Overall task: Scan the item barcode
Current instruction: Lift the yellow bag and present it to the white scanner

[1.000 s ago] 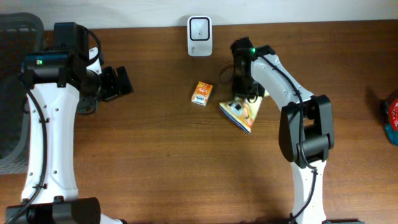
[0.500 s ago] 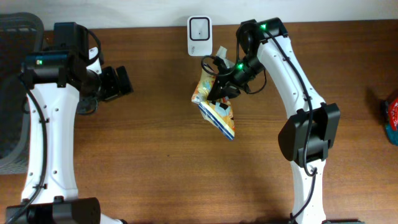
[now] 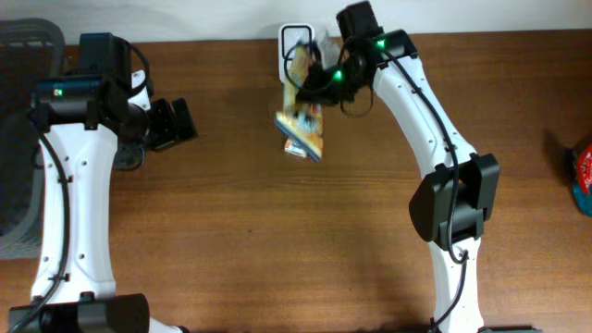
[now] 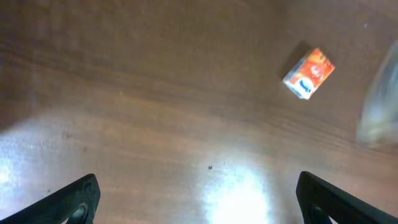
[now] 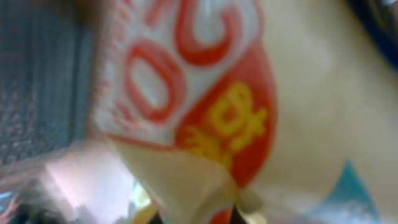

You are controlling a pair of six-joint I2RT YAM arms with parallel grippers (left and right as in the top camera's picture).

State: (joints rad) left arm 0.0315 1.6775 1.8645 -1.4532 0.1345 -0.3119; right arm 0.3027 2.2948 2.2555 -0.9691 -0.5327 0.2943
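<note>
Overhead: right end effector [image 3: 311, 85] tight on snack bag [image 3: 302, 129] near scanner [image 3: 289, 42]; left end effector [image 3: 183, 126] wide open

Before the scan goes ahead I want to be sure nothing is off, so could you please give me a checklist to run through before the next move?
1. Grip: right gripper shut on the snack packet, held aloft. Ok.
2. Packet at the scanner: overlaps it in the overhead view. Ok.
3. Barcode facing the scanner: no barcode visible in any view. Cannot tell.
4. Left gripper clear: open, far to the left. Ok.
5. Orange box clear: lies beneath the packet, gap unclear. Cannot tell.
</note>
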